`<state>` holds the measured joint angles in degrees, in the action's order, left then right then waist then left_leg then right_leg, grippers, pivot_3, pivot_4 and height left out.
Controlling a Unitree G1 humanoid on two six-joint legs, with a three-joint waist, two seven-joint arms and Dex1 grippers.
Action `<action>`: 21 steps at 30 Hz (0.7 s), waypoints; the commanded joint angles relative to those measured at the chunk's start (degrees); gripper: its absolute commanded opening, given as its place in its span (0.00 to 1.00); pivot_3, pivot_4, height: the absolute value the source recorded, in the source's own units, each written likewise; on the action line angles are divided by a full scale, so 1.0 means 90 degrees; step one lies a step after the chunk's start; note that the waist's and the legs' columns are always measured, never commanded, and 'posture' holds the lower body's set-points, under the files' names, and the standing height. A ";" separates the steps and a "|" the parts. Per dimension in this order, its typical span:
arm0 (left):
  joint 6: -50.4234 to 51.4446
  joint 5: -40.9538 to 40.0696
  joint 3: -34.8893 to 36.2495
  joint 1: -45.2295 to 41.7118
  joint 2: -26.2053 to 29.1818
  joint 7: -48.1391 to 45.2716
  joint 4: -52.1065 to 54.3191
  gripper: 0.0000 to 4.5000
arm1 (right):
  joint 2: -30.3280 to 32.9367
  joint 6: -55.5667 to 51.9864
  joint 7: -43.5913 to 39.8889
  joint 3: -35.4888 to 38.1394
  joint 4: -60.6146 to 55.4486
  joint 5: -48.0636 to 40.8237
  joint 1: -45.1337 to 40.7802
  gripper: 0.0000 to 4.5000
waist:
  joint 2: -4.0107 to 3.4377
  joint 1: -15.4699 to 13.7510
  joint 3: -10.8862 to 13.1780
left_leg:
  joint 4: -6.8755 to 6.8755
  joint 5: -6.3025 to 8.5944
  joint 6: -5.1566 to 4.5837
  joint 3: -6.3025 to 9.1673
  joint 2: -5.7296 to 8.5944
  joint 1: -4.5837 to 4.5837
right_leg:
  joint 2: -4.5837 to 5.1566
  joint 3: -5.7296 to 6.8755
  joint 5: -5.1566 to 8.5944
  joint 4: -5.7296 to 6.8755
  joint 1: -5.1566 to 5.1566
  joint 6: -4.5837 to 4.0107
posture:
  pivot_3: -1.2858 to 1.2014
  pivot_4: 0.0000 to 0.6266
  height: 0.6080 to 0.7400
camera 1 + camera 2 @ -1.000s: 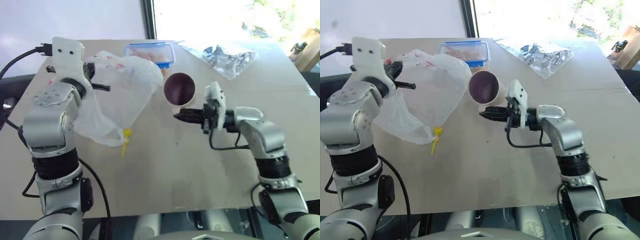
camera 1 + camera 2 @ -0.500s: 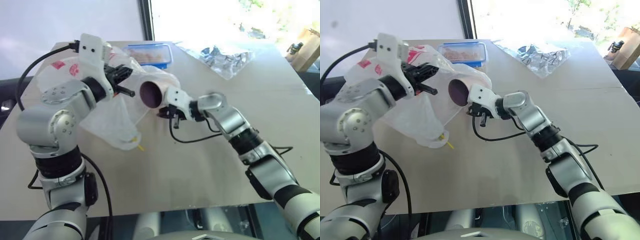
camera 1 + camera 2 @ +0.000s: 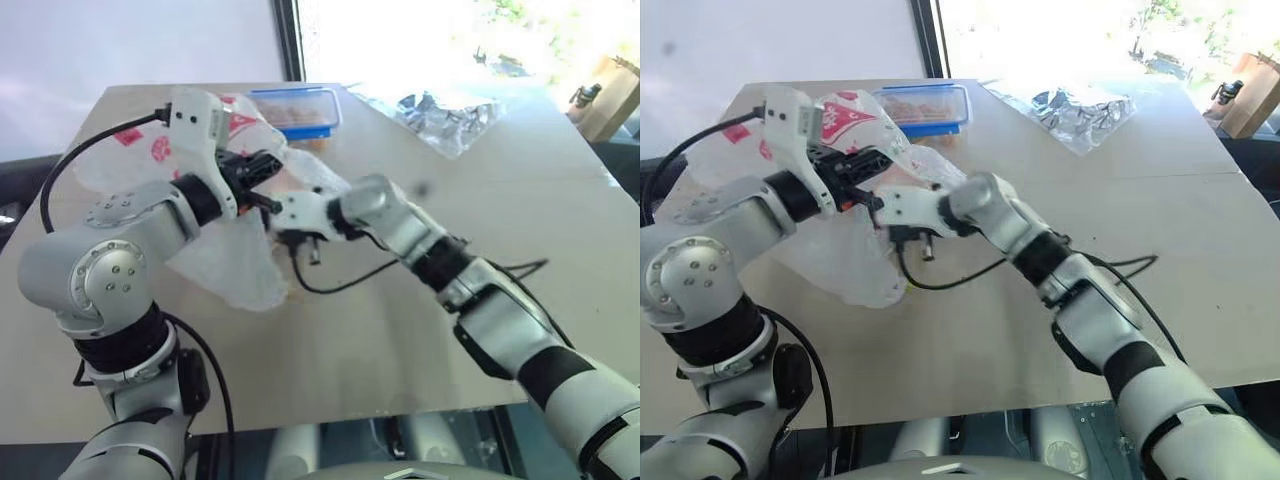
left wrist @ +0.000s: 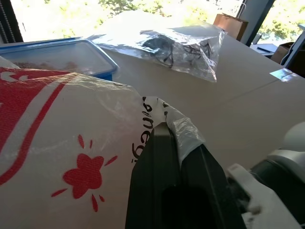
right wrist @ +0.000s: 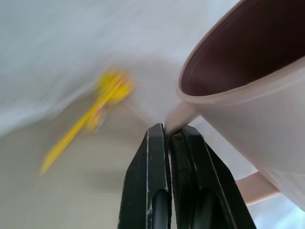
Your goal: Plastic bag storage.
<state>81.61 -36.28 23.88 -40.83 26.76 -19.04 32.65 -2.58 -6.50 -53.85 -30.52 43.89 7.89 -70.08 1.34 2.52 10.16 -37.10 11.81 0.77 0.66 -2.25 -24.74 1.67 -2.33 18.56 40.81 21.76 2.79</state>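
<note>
The left gripper (image 4: 164, 131) is clamped on a fold of the plastic bag (image 3: 235, 270), which hangs over the table (image 3: 400, 350) near its far left corner. The right gripper (image 5: 169, 131) is pinched tight on the handle of a pink cup (image 5: 248, 90); the cup sits right against the bag.

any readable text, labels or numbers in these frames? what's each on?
Plastic bag: black lettering runs along the fold beside the left gripper; a few letters show, cut off and creased, not readable as a word.
Plastic bag, red print: a splash or star mark and a large red shape, no words legible.
Blue-rimmed container: no label visible.
Clear crinkly bag: no legible text.
Cup: no print visible.
</note>
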 commanded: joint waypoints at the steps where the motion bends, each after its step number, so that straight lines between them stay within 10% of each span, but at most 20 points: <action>1: 0.0122 -0.0216 0.0196 -0.0039 -0.0139 0.0113 0.0163 0.00 | -0.0287 0.0746 0.0678 0.0379 0.0838 0.0093 -0.0524 0.23 | 0.0001 -0.0021 0.0000 | 0.0000 0.0000 0.0000 -0.0001 0.0002 0.0001 | 0.0006 -0.0001 0.0000 0.0000 -0.0001 0.0000 | 0.52 0.24 1.00; 6: 0.0022 0.0032 0.0660 -0.0149 -0.0315 0.0498 -0.0324 0.00 | 0.0205 0.0955 0.0226 0.0768 -0.0302 -0.0285 -0.0042 0.76 | 0.0012 -0.0083 0.0003 | -0.0002 0.0000 0.0000 -0.0002 0.0013 -0.0010 | 0.0033 0.0002 0.0000 -0.0014 -0.0006 0.0000 | 0.52 0.24 1.00; 21: -0.1235 0.0351 0.1052 -0.0637 0.0062 0.0788 -0.2532 0.00 | 0.2529 -0.2269 -0.0846 0.1318 -0.6102 -0.1626 0.2576 0.76 | 0.0015 -0.0042 0.0002 | 0.0018 0.0001 -0.0001 0.0004 0.0006 -0.0008 | 0.0022 0.0010 0.0000 -0.0019 -0.0001 0.0000 | 0.52 0.24 1.00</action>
<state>72.86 -32.79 33.04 -44.97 26.09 -11.02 10.27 19.30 -24.95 -61.13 -19.97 -7.24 -5.63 -47.48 1.47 2.14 10.18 -36.94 11.82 0.76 0.68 -2.18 -24.81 1.90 -2.25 18.56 40.62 21.74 2.79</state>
